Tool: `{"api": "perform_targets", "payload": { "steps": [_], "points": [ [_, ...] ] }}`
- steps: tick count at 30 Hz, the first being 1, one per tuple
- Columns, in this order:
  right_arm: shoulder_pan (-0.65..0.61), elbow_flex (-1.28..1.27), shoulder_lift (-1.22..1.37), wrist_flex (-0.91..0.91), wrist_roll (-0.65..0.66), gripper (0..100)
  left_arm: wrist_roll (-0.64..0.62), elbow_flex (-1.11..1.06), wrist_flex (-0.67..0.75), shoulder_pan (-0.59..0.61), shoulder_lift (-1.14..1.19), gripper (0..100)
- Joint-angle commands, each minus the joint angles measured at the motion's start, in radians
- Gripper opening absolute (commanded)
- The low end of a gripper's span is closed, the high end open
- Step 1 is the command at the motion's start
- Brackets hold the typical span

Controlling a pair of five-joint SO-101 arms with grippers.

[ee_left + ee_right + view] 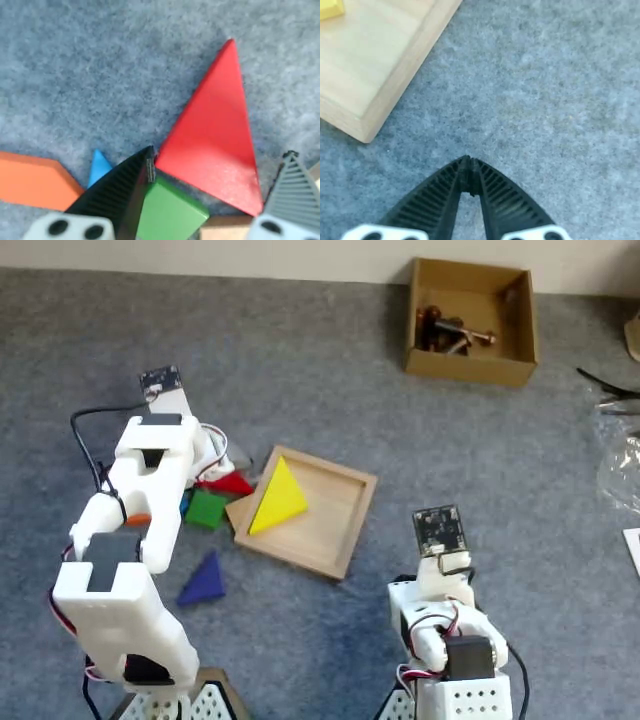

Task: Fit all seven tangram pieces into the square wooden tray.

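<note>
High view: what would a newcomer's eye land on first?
A bright yellow triangle lies alone in the wooden tray at the middle of the grey carpet. Beside the tray, the left gripper stands open over a red triangle, with a green piece close by.

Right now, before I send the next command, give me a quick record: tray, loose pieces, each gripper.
tray: holds the yellow triangle only
loose on carpet: red triangle, green square, orange piece, light blue piece, dark blue triangle
left gripper: open, straddling the red triangle
right gripper: shut, above bare carpet beside the tray's corner
</note>
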State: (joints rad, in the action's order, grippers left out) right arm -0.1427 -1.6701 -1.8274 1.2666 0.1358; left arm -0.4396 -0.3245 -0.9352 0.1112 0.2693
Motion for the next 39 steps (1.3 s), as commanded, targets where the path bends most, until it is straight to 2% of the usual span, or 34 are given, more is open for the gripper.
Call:
{"api": "perform_targets", "payload": {
  "steps": [1,3,9,13,28,36,39],
  "points": [
    [-0.010,-0.117,-0.008,-0.018,-0.008,0.5,0.006,0.056,0.000,-0.030,-0.007,35],
    [-0.010,-0.117,-0.008,-0.018,-0.008,0.5,0.006,0.054,0.000,-0.030,-0.007,35],
    [-0.010,-0.117,-0.008,-0.018,-0.008,0.5,0.015,0.059,0.002,-0.027,-0.007,21],
    [-0.010,-0.117,-0.008,-0.018,-0.008,0.5,0.081,0.058,0.002,-0.028,-0.007,19],
    [-0.010,-0.117,-0.008,-0.018,-0.008,0.5,0.086,0.053,0.037,-0.028,-0.005,1],
    [-0.010,-0.117,-0.008,-0.018,-0.008,0.5,0.086,0.059,0.037,-0.028,-0.005,1],
    [-0.010,-0.117,-0.008,-0.018,-0.008,0.5,0.086,0.059,0.037,-0.028,-0.007,8]
  ]
}}
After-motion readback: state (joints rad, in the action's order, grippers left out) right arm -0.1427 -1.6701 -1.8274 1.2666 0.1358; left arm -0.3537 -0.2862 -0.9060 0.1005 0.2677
